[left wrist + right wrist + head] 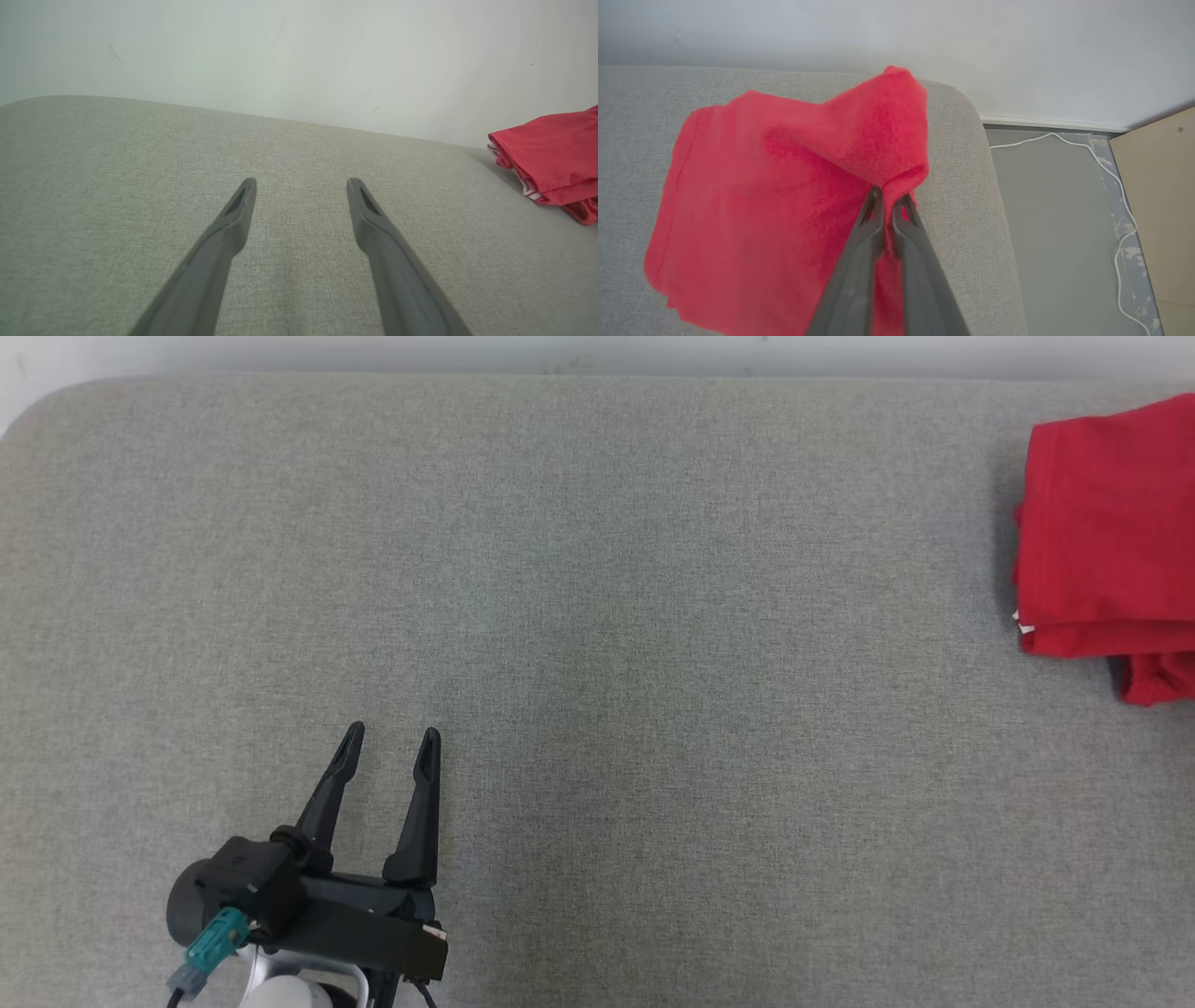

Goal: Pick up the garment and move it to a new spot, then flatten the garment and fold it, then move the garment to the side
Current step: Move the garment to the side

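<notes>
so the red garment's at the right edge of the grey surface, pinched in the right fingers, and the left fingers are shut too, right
No: the left fingers are open, spread over the grey surface, as the left wrist view shows. The red garment is at the right edge, pinched in the right fingers.

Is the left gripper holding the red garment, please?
No, the left gripper is open and empty, and the red garment lies well apart from it.

Perhaps a lab: padded grey table (pixel 597 616), plain wall (pixel 280 46), loose cable (pixel 1052 134).
</notes>
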Motion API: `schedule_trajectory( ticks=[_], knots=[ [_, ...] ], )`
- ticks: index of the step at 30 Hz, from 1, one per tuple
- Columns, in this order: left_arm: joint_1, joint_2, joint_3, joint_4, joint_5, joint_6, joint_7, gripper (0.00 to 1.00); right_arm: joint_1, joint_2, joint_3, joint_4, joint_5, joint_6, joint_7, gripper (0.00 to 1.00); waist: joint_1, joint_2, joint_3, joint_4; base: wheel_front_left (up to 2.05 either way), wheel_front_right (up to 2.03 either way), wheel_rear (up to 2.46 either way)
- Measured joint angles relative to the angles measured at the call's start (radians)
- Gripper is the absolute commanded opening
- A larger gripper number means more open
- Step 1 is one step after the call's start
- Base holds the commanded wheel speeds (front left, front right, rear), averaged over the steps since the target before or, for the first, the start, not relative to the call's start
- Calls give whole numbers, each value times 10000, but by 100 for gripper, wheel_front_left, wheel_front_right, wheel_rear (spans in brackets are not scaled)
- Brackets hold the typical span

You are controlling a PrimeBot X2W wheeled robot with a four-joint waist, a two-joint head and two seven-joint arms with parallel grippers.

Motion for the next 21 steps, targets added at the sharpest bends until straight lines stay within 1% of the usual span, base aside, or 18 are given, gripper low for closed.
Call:
schedule_trajectory(
  ticks=[4,6,7,16,19,21],
  knots=[
    [0,-27,-13,23,0,0,0,100,-199,-102,345,69,-470,31,81,0,0,0,65,51,0,0,0],
    [0,-31,-13,25,0,0,0,100,-236,-157,462,123,-669,27,79,48,0,0,91,69,0,0,0],
    [0,-33,-13,27,0,0,0,100,-276,-184,545,140,-805,25,75,100,0,0,105,77,0,0,0],
    [-31,-48,8,111,0,0,0,100,-614,-278,800,286,-1319,-59,-144,100,0,0,188,100,0,0,0],
    [-44,-58,15,198,-2,0,0,100,-637,-90,759,263,-1319,0,-489,100,0,0,123,83,0,0,0],
    [-58,-73,27,268,-2,0,0,100,-638,176,403,176,-909,42,-945,100,0,0,52,76,0,0,0]
  ],
)
